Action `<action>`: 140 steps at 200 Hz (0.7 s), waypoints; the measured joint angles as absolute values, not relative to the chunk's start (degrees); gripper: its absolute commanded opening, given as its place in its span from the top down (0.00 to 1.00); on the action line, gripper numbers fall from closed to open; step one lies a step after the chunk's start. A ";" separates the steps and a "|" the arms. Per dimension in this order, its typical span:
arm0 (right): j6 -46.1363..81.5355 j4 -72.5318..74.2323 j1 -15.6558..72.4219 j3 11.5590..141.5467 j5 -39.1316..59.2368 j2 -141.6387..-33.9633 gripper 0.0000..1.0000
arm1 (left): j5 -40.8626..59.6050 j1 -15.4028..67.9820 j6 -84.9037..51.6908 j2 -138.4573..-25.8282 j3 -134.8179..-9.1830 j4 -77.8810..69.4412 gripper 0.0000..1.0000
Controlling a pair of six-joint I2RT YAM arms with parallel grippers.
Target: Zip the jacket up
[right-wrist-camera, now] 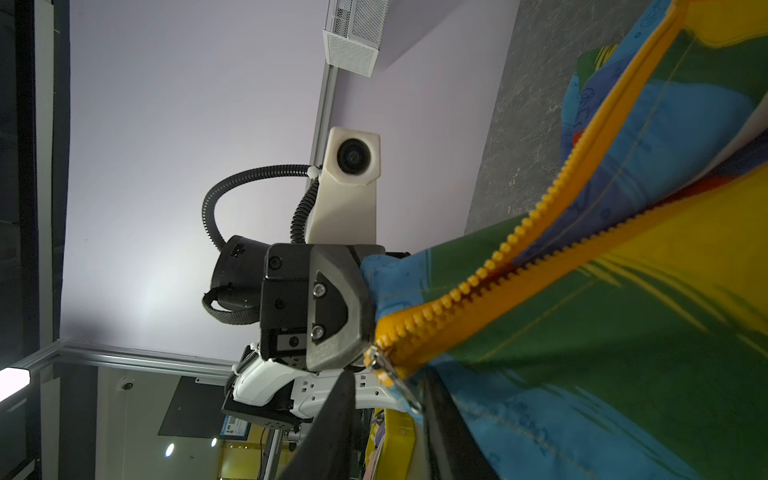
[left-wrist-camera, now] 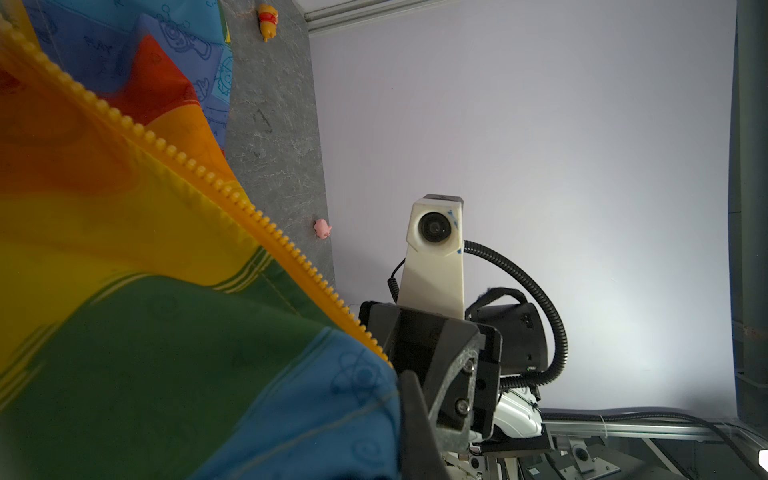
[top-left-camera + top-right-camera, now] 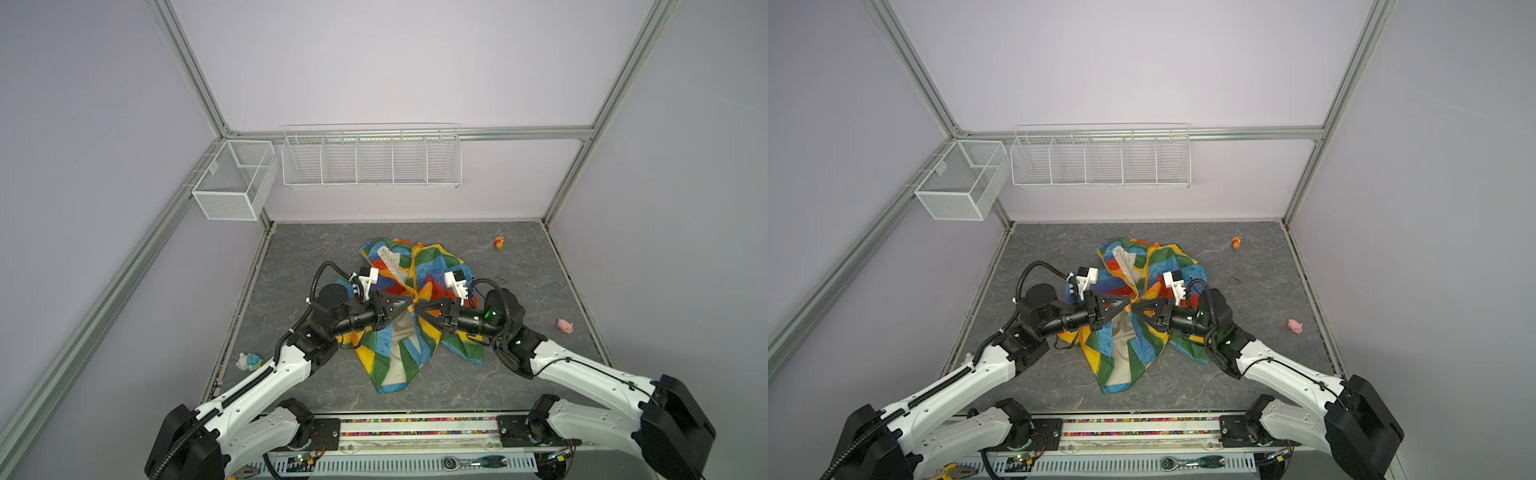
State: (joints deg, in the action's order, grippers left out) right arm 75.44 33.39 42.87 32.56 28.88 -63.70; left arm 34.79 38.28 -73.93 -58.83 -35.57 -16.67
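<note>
Rainbow jacket [image 3: 399, 357] lies bunched on the worktop [image 3: 519, 374]. Our left claw [image 3: 405, 306] pinches its fabric at the foot of the zipper [image 2: 266, 224]. Our right claw [image 3: 419, 309] stands narrow around the slider pull [image 1: 392, 384], grip unclear. We should keep the fabric taut and draw straight along the zipper.

Jacket [image 3: 399, 361] half out of sight
In both top views the arms [image 3: 353, 320] cover its sides, and the left gripper [image 3: 407, 306] and right gripper [image 3: 417, 309] hide where the zipper [image 3: 412, 276] starts; in the right wrist view the zipper pull [image 1: 388, 372] blurs, grip unclear.
</note>
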 measured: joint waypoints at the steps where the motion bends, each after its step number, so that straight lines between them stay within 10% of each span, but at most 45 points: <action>1: 75.44 33.39 42.87 32.56 28.86 -63.70 0.72 | 34.79 38.28 -73.93 -58.83 -35.55 -16.67 1.00; 140: 74.48 31.29 42.85 33.47 28.53 -63.83 0.84 | 34.79 38.28 -73.97 -58.50 -34.79 -16.67 1.00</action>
State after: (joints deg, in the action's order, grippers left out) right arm 74.48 31.29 42.85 33.47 28.53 -63.83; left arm 34.79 38.28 -73.97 -58.50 -34.79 -16.67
